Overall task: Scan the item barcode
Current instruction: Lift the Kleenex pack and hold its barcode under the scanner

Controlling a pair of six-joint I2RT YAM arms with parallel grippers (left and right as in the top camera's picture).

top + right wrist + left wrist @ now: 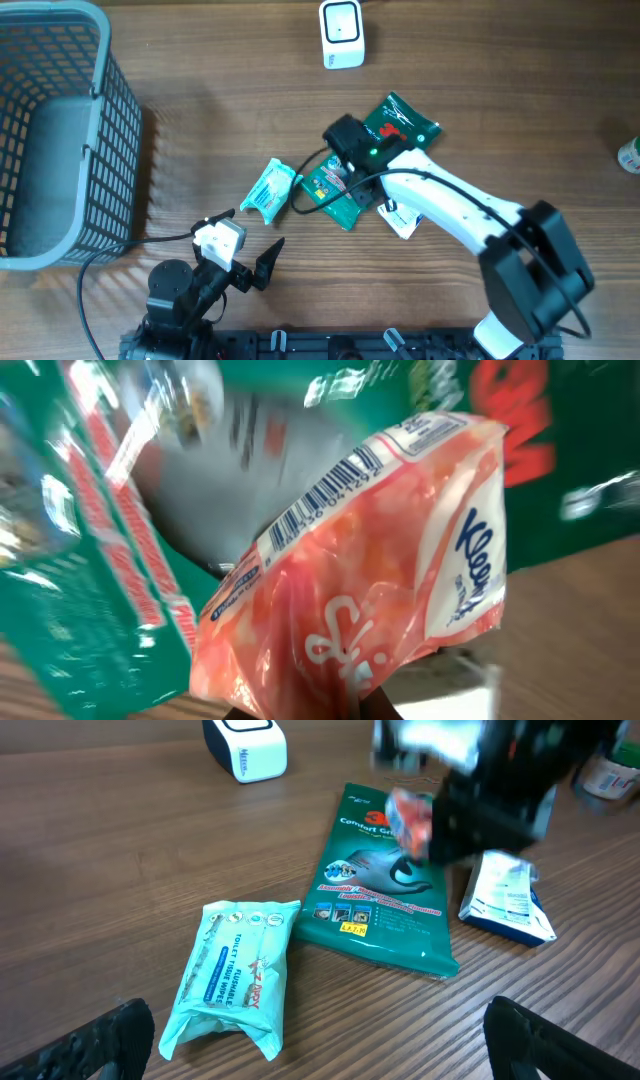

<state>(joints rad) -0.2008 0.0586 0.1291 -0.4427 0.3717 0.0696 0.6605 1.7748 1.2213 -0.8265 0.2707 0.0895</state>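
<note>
1. The right arm (450,205) stretches over the green package (385,890); the right gripper (338,172) pinches the pink tissue pack (370,590) just above it.
2. Well apart from that package, the left gripper (243,238) hangs with jaws spread wide.
3. The right fingertips are cut off; the wrist views are partly blurred.

Bench (200,60): brown wood, grain running left to right in the overhead view.
Finish: matte, faint sheen.
Light: even, shadows soft.

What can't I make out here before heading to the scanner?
- Overhead: Kleenex pack hidden beneath the right gripper.
- Left wrist: right gripper motion-blurred, grip unreadable.
- Right wrist: barcode digits blurred; pack's lower end cut by bottom edge.
- Overhead: white-green container cropped by right edge.
</note>
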